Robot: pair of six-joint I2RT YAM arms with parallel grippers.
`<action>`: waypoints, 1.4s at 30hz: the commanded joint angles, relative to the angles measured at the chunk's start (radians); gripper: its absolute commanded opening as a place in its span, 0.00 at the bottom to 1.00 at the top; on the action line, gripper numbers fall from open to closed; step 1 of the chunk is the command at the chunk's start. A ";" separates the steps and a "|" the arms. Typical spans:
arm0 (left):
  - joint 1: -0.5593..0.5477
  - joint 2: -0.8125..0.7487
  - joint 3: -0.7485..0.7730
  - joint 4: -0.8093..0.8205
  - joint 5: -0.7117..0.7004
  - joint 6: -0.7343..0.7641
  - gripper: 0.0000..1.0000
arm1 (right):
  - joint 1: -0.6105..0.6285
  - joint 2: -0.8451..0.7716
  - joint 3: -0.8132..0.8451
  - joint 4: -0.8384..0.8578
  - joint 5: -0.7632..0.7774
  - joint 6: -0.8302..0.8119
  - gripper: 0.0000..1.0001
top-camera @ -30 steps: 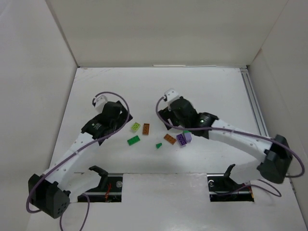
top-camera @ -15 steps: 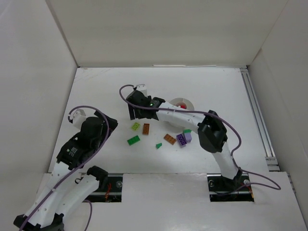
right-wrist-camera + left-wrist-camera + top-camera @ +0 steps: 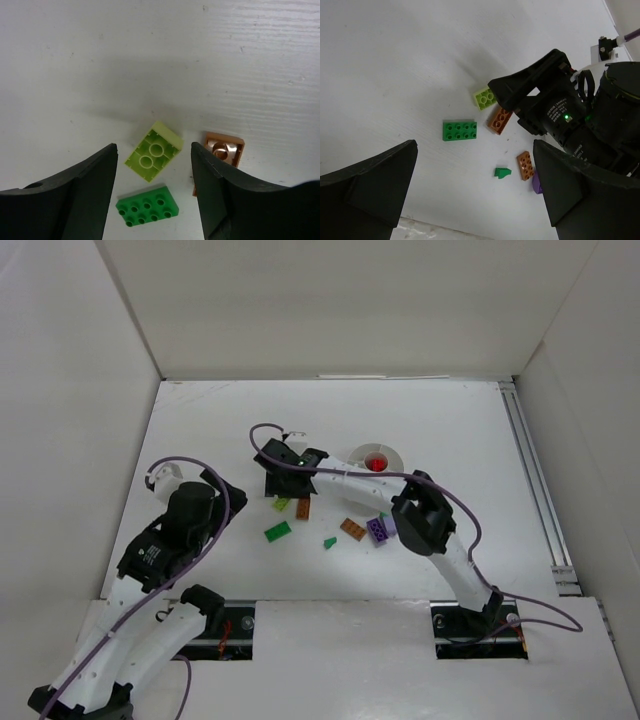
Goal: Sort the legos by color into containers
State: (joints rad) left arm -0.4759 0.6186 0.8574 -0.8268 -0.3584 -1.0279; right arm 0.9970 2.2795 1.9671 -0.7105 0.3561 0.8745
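Your right tool (image 3: pixel 153 149) swung from the tub (image 3: pixel 392 452) to the yellow-green brick (image 3: pixel 151 156) and stood half-closed astride it, gripping nothing; the brick lay loose on the desk (image 3: pixel 75 60), so sorting it awaited a grasp. Your left tool (image 3: pixel 475 150) hung wide open, empty

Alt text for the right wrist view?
The right gripper, jaws open, straddles a yellow-green lego brick on the white table without touching it. A green brick lies just below it in frame; an orange-brown brick is partly hidden by the gripper.
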 commanded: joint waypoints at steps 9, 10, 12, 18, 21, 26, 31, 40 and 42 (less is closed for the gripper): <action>-0.001 -0.028 0.002 0.052 0.038 0.123 1.00 | 0.023 0.075 0.044 -0.040 -0.049 0.147 0.66; -0.001 -0.028 0.002 0.063 0.038 0.135 1.00 | 0.023 0.075 0.033 -0.026 -0.049 0.147 0.64; -0.001 -0.028 0.002 0.075 0.047 0.150 1.00 | 0.023 0.084 0.033 -0.017 -0.049 0.158 0.62; -0.001 -0.028 -0.007 0.086 0.056 0.172 1.00 | 0.041 0.095 0.042 -0.017 -0.019 0.149 0.36; -0.001 -0.028 -0.008 0.095 0.056 0.172 1.00 | 0.042 0.057 0.042 -0.007 0.026 0.079 0.29; -0.001 -0.028 -0.008 0.095 0.065 0.172 1.00 | 0.051 -0.135 -0.129 0.247 0.124 -0.273 0.25; -0.001 -0.007 -0.008 0.150 0.093 0.172 1.00 | 0.051 -0.408 -0.443 0.500 0.170 -0.618 0.25; -0.001 0.101 -0.047 0.264 0.119 0.160 1.00 | 0.031 -0.554 -0.533 0.404 0.313 -0.801 0.27; -0.001 0.150 -0.038 0.287 0.119 0.160 1.00 | -0.004 -0.545 -0.533 0.370 0.313 -0.801 0.27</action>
State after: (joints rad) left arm -0.4759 0.7246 0.8188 -0.6201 -0.2512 -0.8722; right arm 1.0260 1.7035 1.4673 -0.3012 0.6220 0.1337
